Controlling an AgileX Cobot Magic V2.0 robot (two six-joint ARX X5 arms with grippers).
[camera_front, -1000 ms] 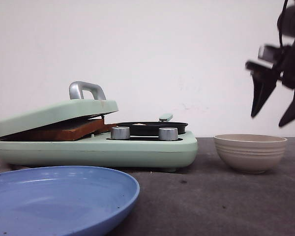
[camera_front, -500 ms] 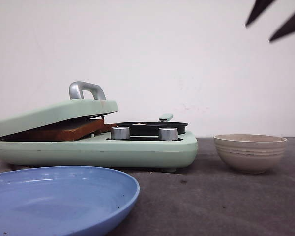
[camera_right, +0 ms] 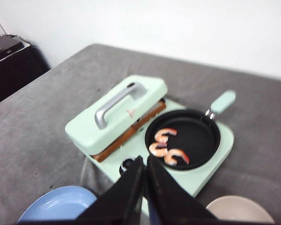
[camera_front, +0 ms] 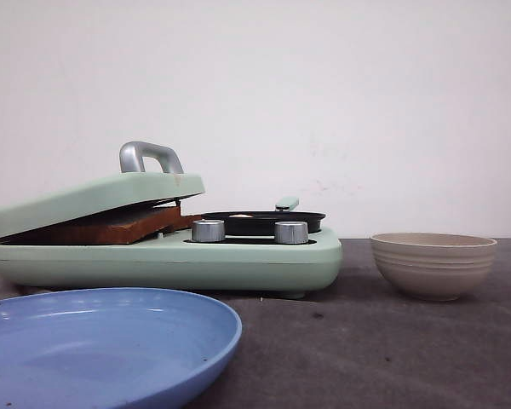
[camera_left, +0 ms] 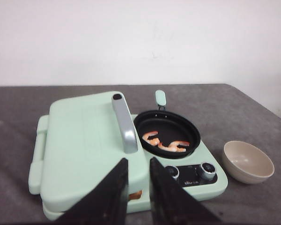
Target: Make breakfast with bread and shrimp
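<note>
The bread shows only as a brown crust edge [camera_front: 111,228] pinched under the mint-green lid [camera_front: 94,198] of the breakfast maker [camera_front: 196,260]; the edge also shows in the right wrist view [camera_right: 131,131]. Three pink shrimp [camera_right: 166,146] lie in the black pan [camera_right: 196,140] on the maker's right side, and they show in the left wrist view [camera_left: 166,143] too. My left gripper [camera_left: 137,161] hovers above the lid's front edge, jaws slightly apart and empty. My right gripper [camera_right: 144,159] is high above the maker, shut and empty. Neither gripper shows in the front view.
A beige bowl [camera_front: 433,264] stands right of the maker. A blue plate [camera_front: 102,345] lies in front of it at the left. The lid has a silver handle [camera_front: 149,156]. Two silver knobs [camera_front: 291,232] sit on the maker's front.
My right gripper has risen out of the top right of the front view. The maker, bowl and plate have not moved.
</note>
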